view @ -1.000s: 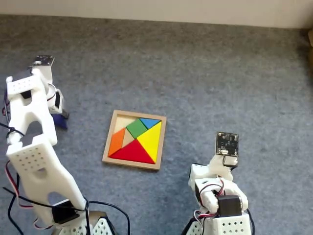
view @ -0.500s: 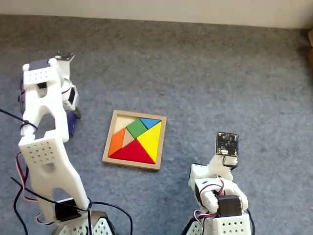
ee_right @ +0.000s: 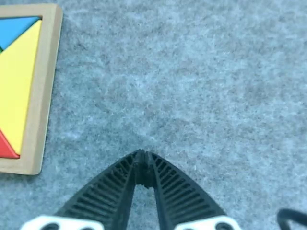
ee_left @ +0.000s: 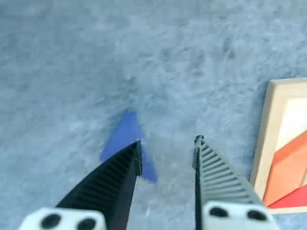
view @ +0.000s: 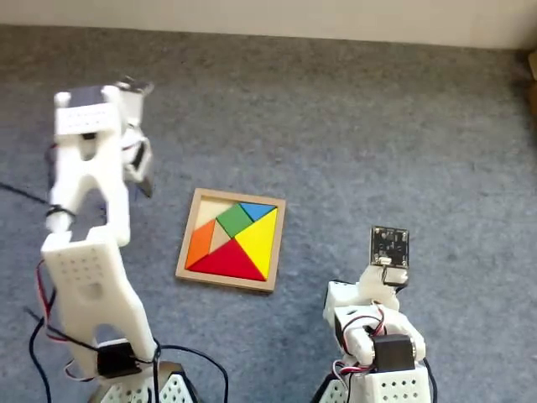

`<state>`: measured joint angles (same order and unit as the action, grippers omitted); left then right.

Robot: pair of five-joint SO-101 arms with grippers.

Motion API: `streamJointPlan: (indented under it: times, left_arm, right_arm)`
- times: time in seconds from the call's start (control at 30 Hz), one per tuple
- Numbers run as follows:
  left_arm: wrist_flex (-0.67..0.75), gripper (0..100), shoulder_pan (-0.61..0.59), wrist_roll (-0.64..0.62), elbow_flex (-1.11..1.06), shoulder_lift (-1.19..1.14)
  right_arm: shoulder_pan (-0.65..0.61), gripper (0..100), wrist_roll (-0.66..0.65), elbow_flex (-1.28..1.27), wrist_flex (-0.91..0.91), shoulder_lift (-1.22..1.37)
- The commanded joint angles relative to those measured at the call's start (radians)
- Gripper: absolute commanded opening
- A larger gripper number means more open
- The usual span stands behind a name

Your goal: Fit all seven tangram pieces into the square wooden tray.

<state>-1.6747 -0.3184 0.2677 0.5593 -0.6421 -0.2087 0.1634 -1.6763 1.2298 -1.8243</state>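
Hovering left gripper (ee_left: 168,143), jaws apart, over the dark blue triangle (ee_left: 124,136), likely for pickup; holding right gripper (ee_right: 143,155) pinched together, clear of tray (ee_right: 44,96).

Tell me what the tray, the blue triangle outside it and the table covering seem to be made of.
Tray: pale unpainted wood, by its tan colour and matte rim.
Blue triangle: probably painted wood, flat even colour; plastic can't be ruled out.
Table covering: grey felt or short-pile carpet, by its fuzzy, mottled texture.
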Motion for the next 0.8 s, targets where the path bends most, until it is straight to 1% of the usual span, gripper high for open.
streamJointPlan:
  times: [0.0,0.1,0.13,0.23,0.3,0.77]
  left_arm:
    - [-0.041,22,-0.093,-0.005,0.048,0.117]
    - [-0.052,31,-0.166,-0.005,0.047,0.113]
    - [-0.049,32,-0.188,-0.005,0.047,0.104]
    - [-0.043,31,-0.219,0.009,0.048,0.053]
    - [-0.044,32,-0.217,0.041,0.048,0.018]
    - [-0.041,31,-0.128,0.04,0.051,-0.147]
  right_arm:
    - [0.002,0.4,-0.009,-0.128,0.005,-0.016]
    - [0.002,0.4,-0.009,-0.128,0.005,-0.016]
    - [0.002,0.4,-0.009,-0.128,0.005,-0.016]
    - [0.002,0.4,-0.009,-0.128,0.005,-0.016]
    - [0.002,0.4,-0.009,-0.128,0.005,-0.016]
    - [0.002,0.4,-0.009,-0.128,0.005,-0.016]
